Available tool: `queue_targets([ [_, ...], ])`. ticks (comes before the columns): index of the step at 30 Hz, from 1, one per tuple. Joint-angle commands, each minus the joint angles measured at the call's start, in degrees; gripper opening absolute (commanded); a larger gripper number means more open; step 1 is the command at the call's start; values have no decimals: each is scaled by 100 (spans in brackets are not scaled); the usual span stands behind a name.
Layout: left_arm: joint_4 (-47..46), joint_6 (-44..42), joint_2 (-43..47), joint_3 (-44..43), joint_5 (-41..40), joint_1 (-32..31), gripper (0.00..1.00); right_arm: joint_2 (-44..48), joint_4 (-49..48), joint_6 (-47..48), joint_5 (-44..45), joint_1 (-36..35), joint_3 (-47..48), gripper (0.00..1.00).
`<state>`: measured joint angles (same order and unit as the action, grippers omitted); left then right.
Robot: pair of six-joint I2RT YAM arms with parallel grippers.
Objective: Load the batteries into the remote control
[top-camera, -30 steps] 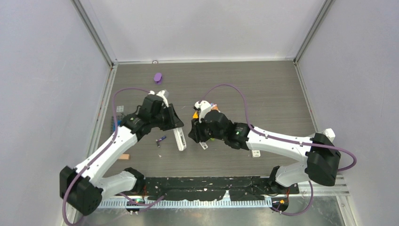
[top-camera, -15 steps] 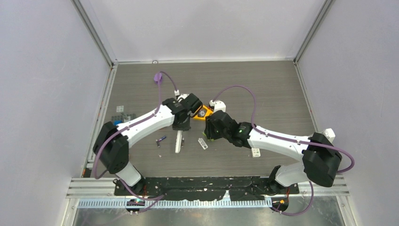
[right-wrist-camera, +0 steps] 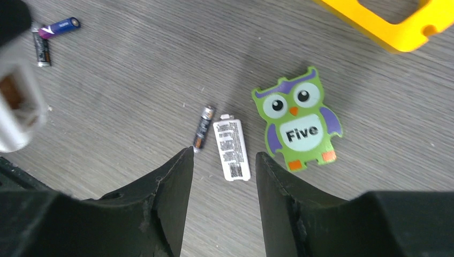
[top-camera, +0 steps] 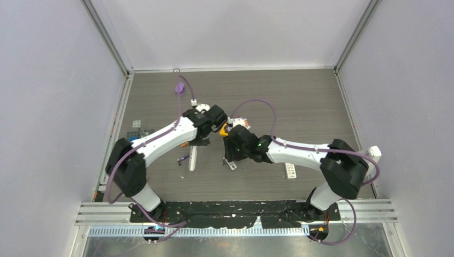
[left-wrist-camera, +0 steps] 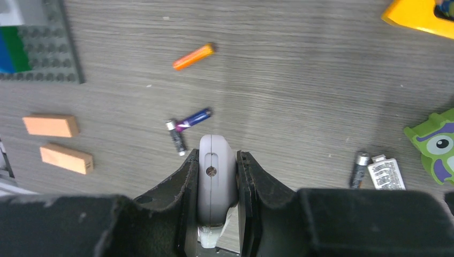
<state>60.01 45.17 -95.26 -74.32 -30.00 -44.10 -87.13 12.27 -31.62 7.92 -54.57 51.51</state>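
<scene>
Although the remote control was found clamped between the left jaws, which were closed narrowly on its sides, none of the batteries had been loaded. The remote control was carried above the surface near the middle of the workspace. An orange battery, a purple battery and a dark battery were seen lying loose just beyond it, the last two touching at one end. A second dark battery was observed below the right jaws, which stood partly open with nothing held. A white labelled plate lay just beside that battery, and a green owl block lay near it. It was judged that a descent here could trap the plate together with the battery, or nudge the battery so that it rolled away. It was further judged that the remote control, gripped at one end only, could pivot or slip once a battery was pressed into it. The two arms were noted to be close, so contact between them was considered possible.
</scene>
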Motion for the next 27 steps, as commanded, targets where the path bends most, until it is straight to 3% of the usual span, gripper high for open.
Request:
queue_targets([
  [1,184,216,1353,329,-529,330,0,-471,144,212,-117,-120,720,53],
  [4,154,191,2011,599,-555,439,0,-881,324,271,159,-243,1149,54],
  [11,136,146,2865,986,-443,512,0,-1549,790,102,598,-393,1608,44],
  [27,-89,41,3430,1508,-56,700,0,-2109,1092,116,389,-522,1844,33],
])
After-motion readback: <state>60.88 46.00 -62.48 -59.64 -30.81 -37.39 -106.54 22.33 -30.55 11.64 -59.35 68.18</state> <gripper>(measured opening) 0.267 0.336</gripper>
